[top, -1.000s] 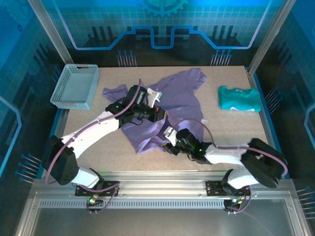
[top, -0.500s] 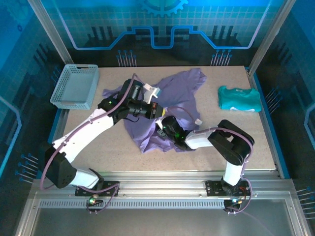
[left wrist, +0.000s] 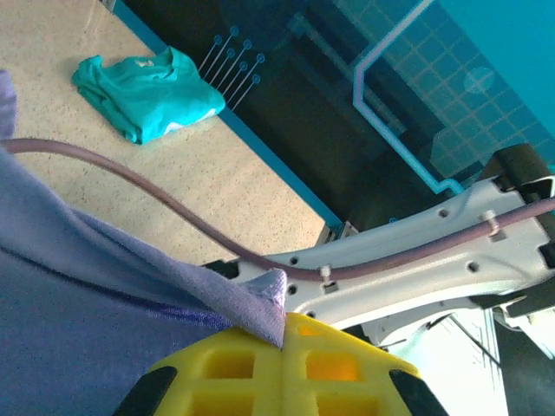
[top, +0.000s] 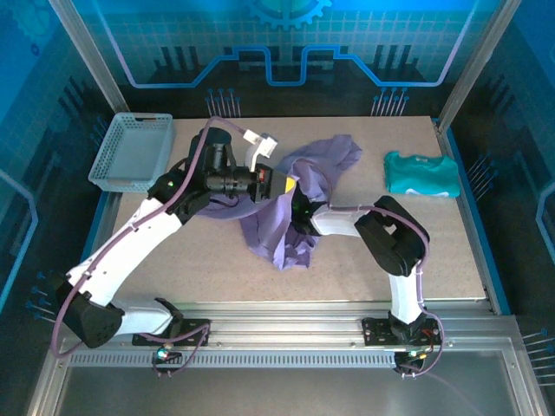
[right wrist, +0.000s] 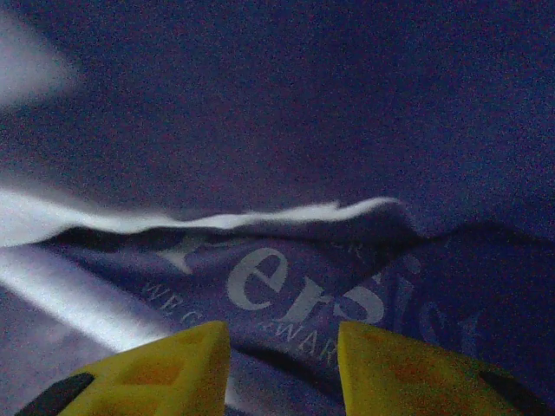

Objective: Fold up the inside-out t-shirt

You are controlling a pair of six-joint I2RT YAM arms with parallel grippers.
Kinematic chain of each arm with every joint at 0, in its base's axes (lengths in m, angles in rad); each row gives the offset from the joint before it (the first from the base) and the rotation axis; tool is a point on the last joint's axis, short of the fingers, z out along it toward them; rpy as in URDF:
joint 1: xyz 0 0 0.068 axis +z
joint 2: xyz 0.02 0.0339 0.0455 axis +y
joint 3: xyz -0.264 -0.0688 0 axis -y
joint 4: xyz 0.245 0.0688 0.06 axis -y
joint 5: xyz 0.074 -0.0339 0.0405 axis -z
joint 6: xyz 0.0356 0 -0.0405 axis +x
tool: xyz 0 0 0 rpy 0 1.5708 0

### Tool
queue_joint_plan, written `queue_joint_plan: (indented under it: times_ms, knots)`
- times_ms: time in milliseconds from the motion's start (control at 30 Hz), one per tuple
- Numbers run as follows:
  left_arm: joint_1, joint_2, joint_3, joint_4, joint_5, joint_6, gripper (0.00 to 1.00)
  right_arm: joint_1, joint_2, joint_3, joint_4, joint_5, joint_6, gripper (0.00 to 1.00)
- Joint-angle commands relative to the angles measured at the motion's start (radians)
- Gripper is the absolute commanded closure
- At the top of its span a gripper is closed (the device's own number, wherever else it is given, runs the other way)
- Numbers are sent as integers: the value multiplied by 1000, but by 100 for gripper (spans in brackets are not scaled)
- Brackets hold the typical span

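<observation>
left fingers [left wrist: 247, 374] — clamped on soft lavender t-shirt [top: 325, 166] | right fingers [right wrist: 160, 368] — apart, facing lettered folds

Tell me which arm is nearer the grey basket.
Left. The left arm stands beside the basket; the right arm lies beyond the purple t-shirt, on the teal garment's side.

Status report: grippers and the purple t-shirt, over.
Left gripper shut on edge of lavender-purple soft cloth t-shirt. Right gripper open, facing its lettering. Shirt bunched, not folded. Teal cloth garment lies apart.
</observation>
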Motion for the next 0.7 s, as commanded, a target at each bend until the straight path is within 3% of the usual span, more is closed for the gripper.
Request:
queue_joint_plan:
  times_ms: [0,367,667]
  knots:
    - [-15,32,101,64,61,-18,100,-2,47,85,-214,41,54,59]
    - [-29,208,550,-17,115,-9,100,-10,126,289,-566,10,233,38]
    - [-25,367,980,-222,95,66,100,-48,202,441,-853,-74,357,21]
